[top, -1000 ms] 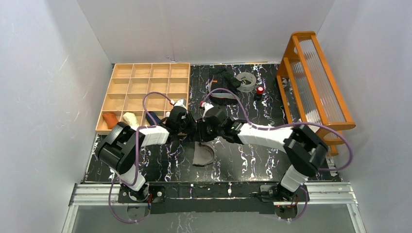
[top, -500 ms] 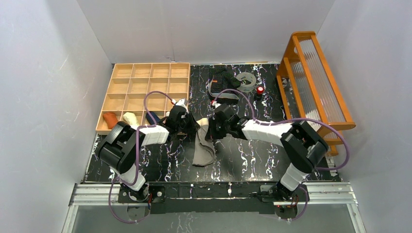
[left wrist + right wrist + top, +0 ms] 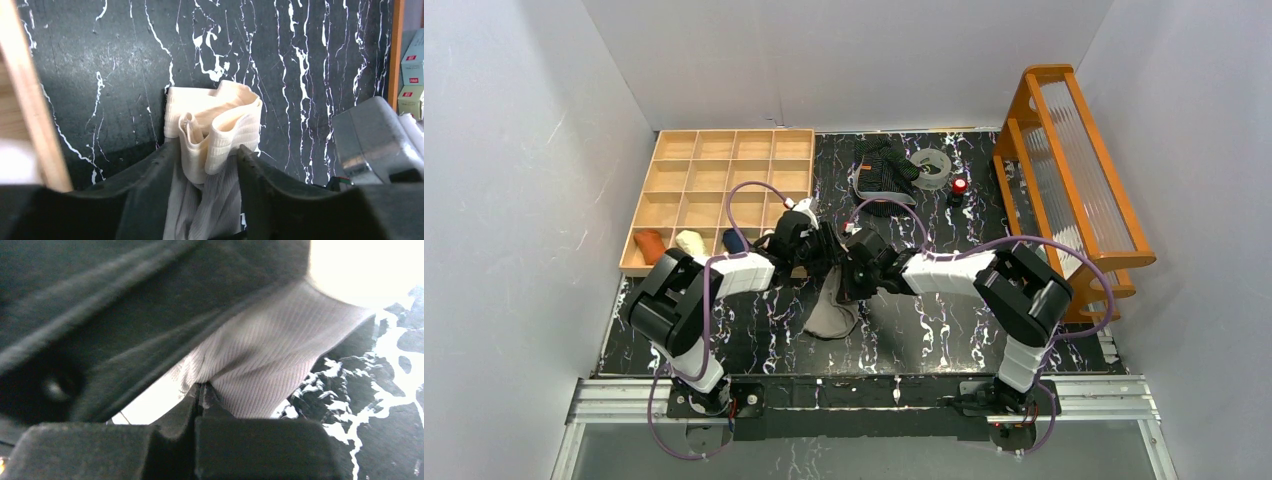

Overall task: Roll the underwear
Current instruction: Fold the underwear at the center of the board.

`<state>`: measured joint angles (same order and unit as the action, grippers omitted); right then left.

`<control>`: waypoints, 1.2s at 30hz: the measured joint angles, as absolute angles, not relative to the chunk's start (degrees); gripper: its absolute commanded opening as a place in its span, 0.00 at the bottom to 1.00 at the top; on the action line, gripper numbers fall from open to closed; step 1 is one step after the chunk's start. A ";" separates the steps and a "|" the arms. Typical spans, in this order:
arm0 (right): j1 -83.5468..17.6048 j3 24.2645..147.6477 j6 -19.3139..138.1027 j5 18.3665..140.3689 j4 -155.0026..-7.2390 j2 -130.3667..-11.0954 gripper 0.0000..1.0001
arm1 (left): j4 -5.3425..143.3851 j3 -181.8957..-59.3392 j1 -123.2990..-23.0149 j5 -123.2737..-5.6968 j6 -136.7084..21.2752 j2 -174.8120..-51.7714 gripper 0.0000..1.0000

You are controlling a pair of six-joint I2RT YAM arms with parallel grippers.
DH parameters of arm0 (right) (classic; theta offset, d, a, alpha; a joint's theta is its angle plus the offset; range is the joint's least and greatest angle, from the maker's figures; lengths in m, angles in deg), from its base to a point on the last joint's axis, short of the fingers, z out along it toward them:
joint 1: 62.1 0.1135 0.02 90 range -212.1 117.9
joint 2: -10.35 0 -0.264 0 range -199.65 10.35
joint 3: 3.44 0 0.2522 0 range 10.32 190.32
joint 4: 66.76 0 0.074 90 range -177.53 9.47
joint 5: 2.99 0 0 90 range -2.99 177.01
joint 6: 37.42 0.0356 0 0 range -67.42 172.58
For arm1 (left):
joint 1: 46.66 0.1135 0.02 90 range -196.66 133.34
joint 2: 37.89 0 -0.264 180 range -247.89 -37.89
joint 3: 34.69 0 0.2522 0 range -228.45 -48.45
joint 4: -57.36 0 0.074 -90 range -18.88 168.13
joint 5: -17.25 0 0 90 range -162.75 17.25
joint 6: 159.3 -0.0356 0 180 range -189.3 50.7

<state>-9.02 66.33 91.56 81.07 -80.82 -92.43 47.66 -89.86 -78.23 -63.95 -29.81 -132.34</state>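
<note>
The beige-grey underwear [image 3: 830, 308] is bunched mid-table, its upper end lifted between my two grippers. In the left wrist view its cream ribbed waistband [image 3: 215, 125] is folded over. My left gripper [image 3: 205, 150] has its fingers [image 3: 155, 175] on both sides of the cloth, partly open. My right gripper [image 3: 200, 387] is shut, pinching the ribbed grey cloth [image 3: 265, 370] at its tip. In the top view the left gripper [image 3: 819, 245] and right gripper [image 3: 849, 275] nearly touch. The black striped underwear [image 3: 879, 170] lies at the back.
A wooden compartment tray [image 3: 724, 165] at the back left holds small rolled items in its front cells. A clear tape ring [image 3: 931, 165] and a small red-topped object [image 3: 959, 186] lie beside the black garment. An orange rack [image 3: 1069, 170] stands at the right.
My right gripper has moved down, close against the left gripper. The beige-grey underwear has bunched up between them and its hanging lower part has shifted slightly left.
</note>
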 measured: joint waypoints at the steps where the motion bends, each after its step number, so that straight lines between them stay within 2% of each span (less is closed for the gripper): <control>1: -9.04 65.83 92.22 81.80 -80.75 -91.95 0.01 | 48.03 -90.21 -78.23 -63.95 -29.79 -132.34 0.55; 8: -9.08 60.74 96.76 83.22 -76.45 -89.07 0.01 | 51.95 -90.07 -78.12 -62.53 -29.81 -128.78 0.60; 17: -9.26 55.86 99.32 83.57 -73.70 -85.55 0.04 | 54.94 -85.11 -78.60 -59.73 -29.70 -118.66 0.60; 26: -9.37 54.42 100.04 83.37 -72.03 -84.80 0.05 | 56.58 -79.56 -81.25 -60.30 -28.59 -118.18 0.59; 31: -9.50 54.33 99.98 83.33 -71.79 -84.15 0.06 | 56.38 -79.56 -83.78 -61.85 -28.37 -119.84 0.50; 36: -9.61 53.59 99.95 82.15 -71.16 -82.68 0.09 | 56.03 -79.45 -85.33 -63.40 -28.15 -120.19 0.35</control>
<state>-9.61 53.59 99.95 82.15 -71.16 -82.68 56.03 -79.45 -85.33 -63.40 -28.15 -120.19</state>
